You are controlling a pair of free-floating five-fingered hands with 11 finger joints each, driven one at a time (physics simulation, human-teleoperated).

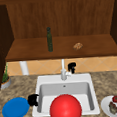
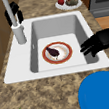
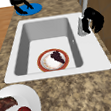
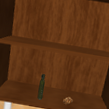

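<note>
No readable text, label, brand, number or sign on any surface here

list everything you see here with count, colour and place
sink: 1, white, set in the counter
faucet: 1, grey, behind the basin
plate: 1, red-rimmed, in the basin, dark food on it
blue plate: 1, counter left of sink
white plate: 1, counter right, holding meat and a tomato
bottle: 1, dark green, lower shelf
brown lump: 1, lower shelf
left hand: black, at sink's left edge
right hand: black, fingers curled beside faucet
</note>
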